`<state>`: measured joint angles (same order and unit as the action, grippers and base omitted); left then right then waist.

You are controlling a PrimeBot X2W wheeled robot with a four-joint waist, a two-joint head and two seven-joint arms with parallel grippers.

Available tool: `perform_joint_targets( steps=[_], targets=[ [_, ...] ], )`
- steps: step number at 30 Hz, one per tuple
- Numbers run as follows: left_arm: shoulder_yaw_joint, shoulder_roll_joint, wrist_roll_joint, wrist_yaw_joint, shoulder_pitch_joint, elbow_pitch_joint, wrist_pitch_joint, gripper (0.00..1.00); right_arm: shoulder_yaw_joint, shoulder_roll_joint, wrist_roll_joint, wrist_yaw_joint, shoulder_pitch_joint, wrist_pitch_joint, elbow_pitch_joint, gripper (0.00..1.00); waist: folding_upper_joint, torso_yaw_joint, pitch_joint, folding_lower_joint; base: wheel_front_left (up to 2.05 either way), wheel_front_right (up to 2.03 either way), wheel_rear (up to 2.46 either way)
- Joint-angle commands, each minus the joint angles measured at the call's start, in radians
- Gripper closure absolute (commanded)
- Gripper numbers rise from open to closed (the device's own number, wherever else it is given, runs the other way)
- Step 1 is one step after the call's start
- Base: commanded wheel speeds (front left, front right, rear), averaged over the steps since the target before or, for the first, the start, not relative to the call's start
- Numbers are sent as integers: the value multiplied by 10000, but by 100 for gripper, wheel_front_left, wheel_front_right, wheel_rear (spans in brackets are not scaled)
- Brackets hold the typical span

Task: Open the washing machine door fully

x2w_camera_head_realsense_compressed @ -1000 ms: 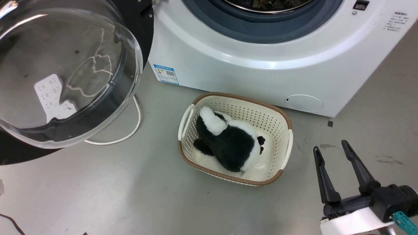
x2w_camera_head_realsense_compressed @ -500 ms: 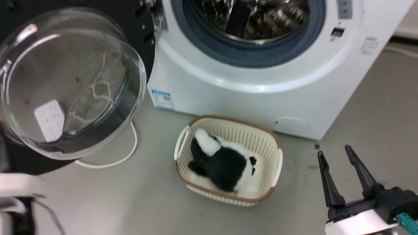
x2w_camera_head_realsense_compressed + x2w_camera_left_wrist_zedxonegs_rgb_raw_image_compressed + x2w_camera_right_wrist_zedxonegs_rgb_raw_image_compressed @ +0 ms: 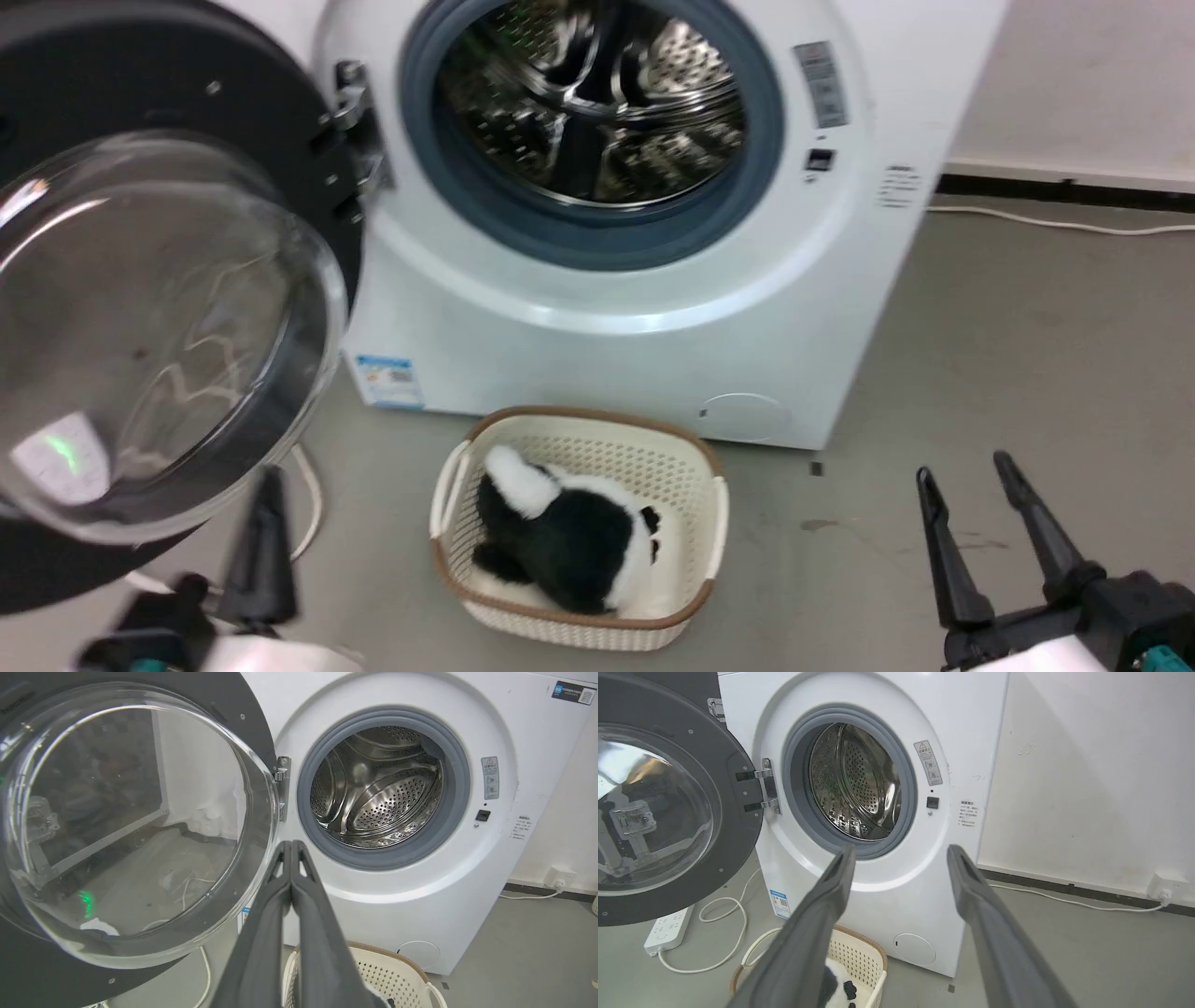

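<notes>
At the far left I see the washing machine door [image 3: 140, 308] swung wide on its hinge [image 3: 359, 140]. Its black disc and clear glass bowl face out toward me, well clear of the drum mouth. Just below the door's lower edge my left pincer [image 3: 290, 845] rises, blurred, from the bottom of the head view. The left wrist view shows its two dark fingers pressed flat together, clenched on nothing, pointing up between the door's rim and the washing machine [image 3: 607, 355].

Right of the hinge, the grey gasket [image 3: 579, 238] rings the perforated steel drum [image 3: 597, 103], which stands exposed. A blue label sticker [image 3: 387, 381] sits at the machine's lower left corner and a small round hatch [image 3: 742, 417] at its lower right.

In front, on the floor [image 3: 1027, 355], stands a cream basket [image 3: 579, 412] with a brown wicker rim, holding a black-and-white plush toy [image 3: 569, 541]. At the lower right my right pincer [image 3: 963, 467] hangs low over the floor. Its fingers are spread wide and point toward the machine's right side, released and holding nothing, well apart from the basket.
</notes>
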<state>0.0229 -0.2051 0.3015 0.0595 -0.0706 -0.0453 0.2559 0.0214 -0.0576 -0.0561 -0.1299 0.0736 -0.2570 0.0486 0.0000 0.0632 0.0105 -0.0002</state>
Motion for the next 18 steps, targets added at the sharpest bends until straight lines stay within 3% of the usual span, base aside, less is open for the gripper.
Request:
perform_joint_targets(
  steps=[1,7,8,9,18],
  targets=[
    [139,105,-142,65,-181,-22,30,100,-23,60,42,-8,154,-45,66,0,0,-276,-175,2,0,0,0],
    [750,466,-615,172,-604,105,47,100,-140,70,-165,-8,370,-46,117,0,0,-620,-233,2,0,0,0],
    [806,488,-717,206,-651,136,49,59,-160,71,-202,-8,396,-46,126,0,0,-652,-234,2,0,0,0],
    [849,506,-821,251,-682,170,51,0,-182,71,-232,-8,416,-46,130,0,0,-678,-233,2,0,0,0],
    [1050,743,-1198,304,-695,242,57,0,-273,73,-373,-8,448,-47,68,0,0,-757,-260,2,0,0,0]
  ],
)
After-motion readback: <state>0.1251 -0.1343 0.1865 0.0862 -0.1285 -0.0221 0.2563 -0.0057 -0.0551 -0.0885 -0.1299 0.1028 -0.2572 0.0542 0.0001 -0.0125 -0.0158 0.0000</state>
